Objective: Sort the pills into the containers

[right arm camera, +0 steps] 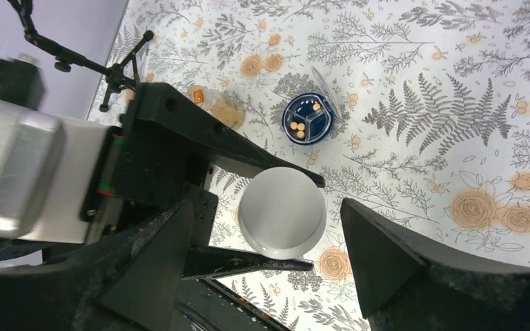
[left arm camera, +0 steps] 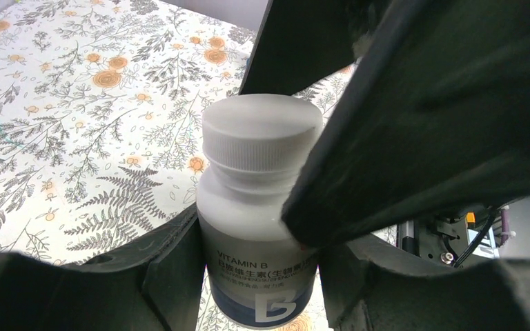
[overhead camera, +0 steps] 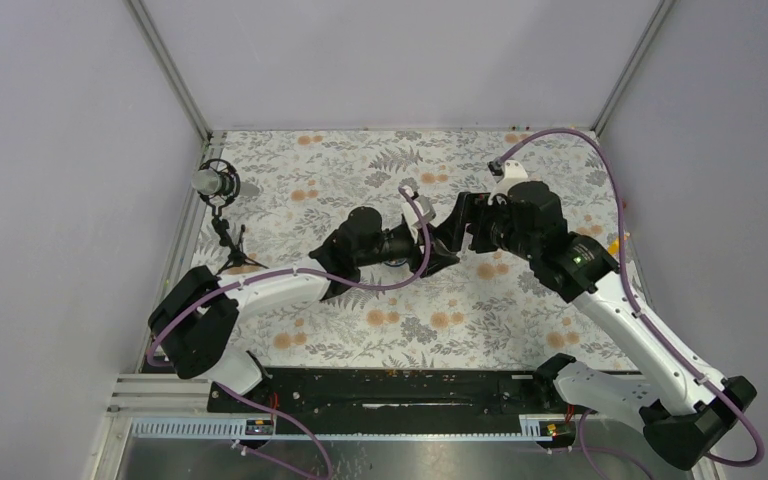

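Reading "VITAMIN B" in grey letters on the white bottle (left arm camera: 259, 234), with a line of Chinese characters beneath that I'm not making out, and a big white "B" sitting on a blue band lower down. Its ribbed white cap (left arm camera: 262, 131) is sitting on top. The left gripper (left arm camera: 259, 289) is clamping the bottle's body, a finger pressing each side, keeping it upright. The right gripper (right arm camera: 269, 217) is hovering over the cap, jaws standing wide apart on either side of it with gaps showing. Out past the right fingertips, a small blue pot (right arm camera: 317, 140) is sitting open on the floral tablecloth (right arm camera: 421, 83) with pale yellow pills (right arm camera: 297, 127) inside. Near the pot, a clear bottle (right arm camera: 217, 105) with yellowish contents is standing upright.
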Tool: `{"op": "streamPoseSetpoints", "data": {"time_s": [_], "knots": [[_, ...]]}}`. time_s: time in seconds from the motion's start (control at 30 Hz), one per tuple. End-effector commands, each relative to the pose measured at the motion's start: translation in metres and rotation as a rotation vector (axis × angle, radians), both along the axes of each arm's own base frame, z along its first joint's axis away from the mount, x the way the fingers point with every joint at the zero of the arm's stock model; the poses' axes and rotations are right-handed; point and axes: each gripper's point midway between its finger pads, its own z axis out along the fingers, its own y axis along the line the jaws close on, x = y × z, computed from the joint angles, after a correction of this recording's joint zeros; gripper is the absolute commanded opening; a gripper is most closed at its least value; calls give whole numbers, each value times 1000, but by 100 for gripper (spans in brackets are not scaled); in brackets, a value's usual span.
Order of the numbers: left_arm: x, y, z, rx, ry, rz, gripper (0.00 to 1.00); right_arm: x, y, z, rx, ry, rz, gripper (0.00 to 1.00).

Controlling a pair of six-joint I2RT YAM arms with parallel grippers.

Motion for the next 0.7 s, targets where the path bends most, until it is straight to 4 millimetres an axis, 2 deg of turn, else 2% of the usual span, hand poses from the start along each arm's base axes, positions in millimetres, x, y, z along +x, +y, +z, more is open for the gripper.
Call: {"op": "streamPoseSetpoints", "data": {"time_s": [0.0,0.17,0.37,0.67], "knots": [[1,0,20,-81,-94,4,0,-9,-1,31,-10,-32,38,87],[-7,4,20,-96,-147,-25,0,-15,-7,35,-64,12,53,85],[-16,6,24,-108,-197,-69,0,-20,-14,23,-156,80,70,80],[-26,8,28,-118,-242,-123,0,-31,-5,14,-178,119,178,73]]}}
